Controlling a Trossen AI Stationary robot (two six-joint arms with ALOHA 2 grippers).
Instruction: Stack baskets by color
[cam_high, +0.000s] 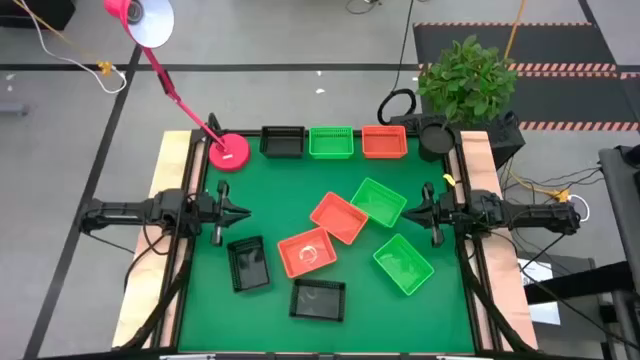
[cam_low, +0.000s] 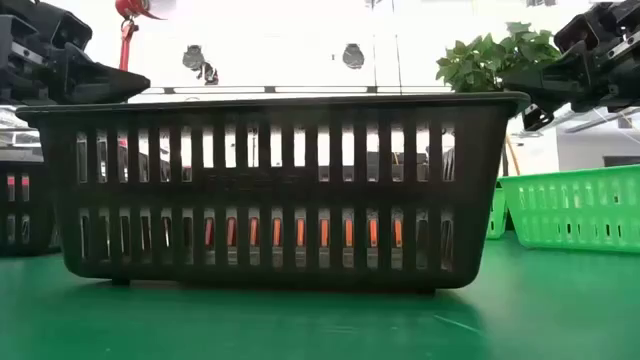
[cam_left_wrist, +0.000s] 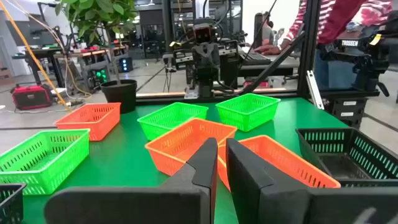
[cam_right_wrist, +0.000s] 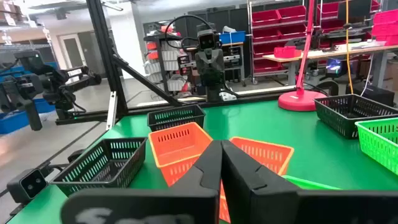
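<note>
Three baskets stand in a row at the far edge: black (cam_high: 282, 142), green (cam_high: 331, 142), orange-red (cam_high: 383, 142). Several more lie loose mid-table: two orange-red (cam_high: 338, 217) (cam_high: 306, 252), two green (cam_high: 379, 201) (cam_high: 403, 264), two black (cam_high: 247, 264) (cam_high: 318, 300). The nearest black basket (cam_low: 280, 190) fills the low view. My left gripper (cam_high: 246, 212) (cam_left_wrist: 221, 144) hovers at the table's left side, shut on nothing, pointing at the loose baskets. My right gripper (cam_high: 408, 212) (cam_right_wrist: 221, 144) hovers at the right side, also shut and holding nothing, facing the left one.
A pink lamp base (cam_high: 229, 152) stands at the far left, beside the black basket of the row. A potted plant (cam_high: 465, 75) and a dark round object (cam_high: 436, 135) sit at the far right corner. A person (cam_left_wrist: 348, 18) stands beyond the table.
</note>
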